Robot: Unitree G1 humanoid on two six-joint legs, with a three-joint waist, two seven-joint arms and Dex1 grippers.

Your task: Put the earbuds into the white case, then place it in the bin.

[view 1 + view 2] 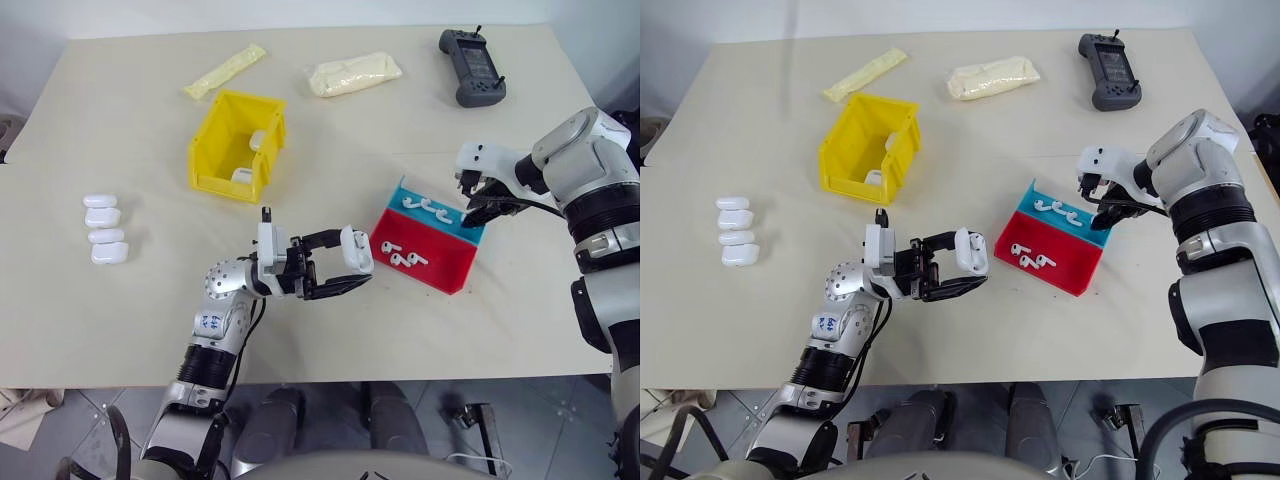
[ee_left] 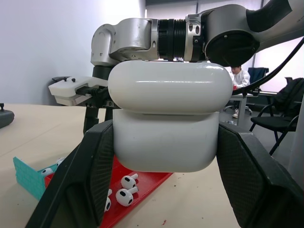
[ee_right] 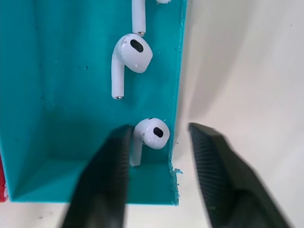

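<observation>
Nearest, the left tool [image 1: 352,268] clamps one white case [image 1: 357,250] above the table [image 1: 120,300], beside the red-and-teal tray [image 1: 445,272] holding about six earbuds [image 1: 403,258]. The right tool [image 3: 159,156] hangs with fingers apart around one earbud [image 3: 148,137] in the teal half. Two spare cases [image 1: 104,229] lie left; farther, the yellow bin [image 1: 212,135] holds two, with two packets [image 1: 354,73] and a controller [image 1: 472,66] beyond.
</observation>
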